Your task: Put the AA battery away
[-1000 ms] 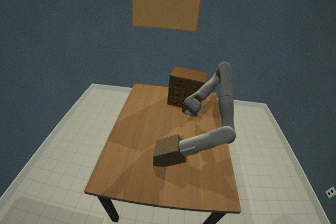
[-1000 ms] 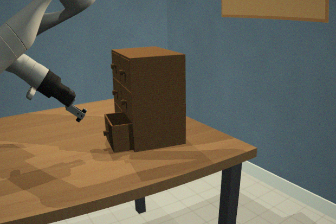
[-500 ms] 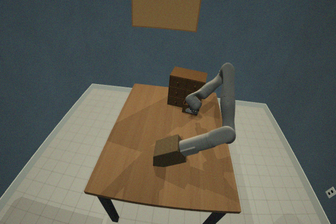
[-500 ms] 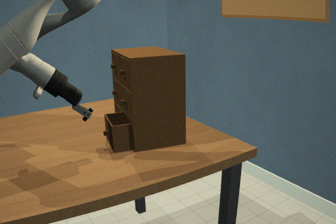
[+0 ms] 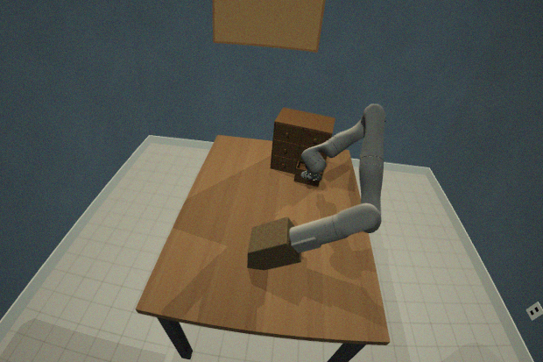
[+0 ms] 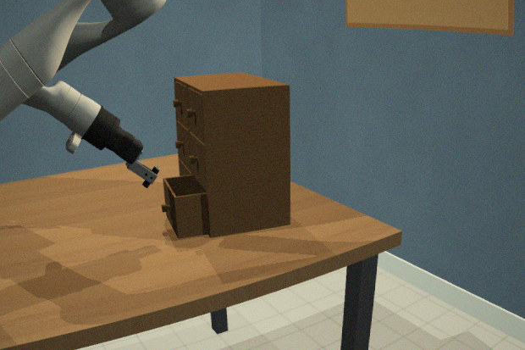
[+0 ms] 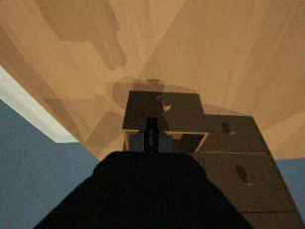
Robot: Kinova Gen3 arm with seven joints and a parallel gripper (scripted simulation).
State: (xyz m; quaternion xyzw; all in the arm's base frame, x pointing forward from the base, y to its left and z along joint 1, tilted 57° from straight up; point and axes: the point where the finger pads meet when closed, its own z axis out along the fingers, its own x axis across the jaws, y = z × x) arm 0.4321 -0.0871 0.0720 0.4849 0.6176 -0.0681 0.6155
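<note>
The small chest stands upright. Its bottom drawer, on the right seen from the front, is pulled out; the other drawers in view look pushed in. My gripper is shut on a dark AA battery, held crosswise with its ends past the fingertips. In the exterior view the fingertips are just in front of the open drawer, slightly above its rim, tilted down toward it. The drawer's inside is dark, and no other battery can be made out. In the top view the fingertips show just below the arm's end.
A brown block stands at the arm's base on the table. The knobs of the closed drawers stick out of the chest's front, near the fingers. The arm reaches in from the front right. A board hangs on the wall behind.
</note>
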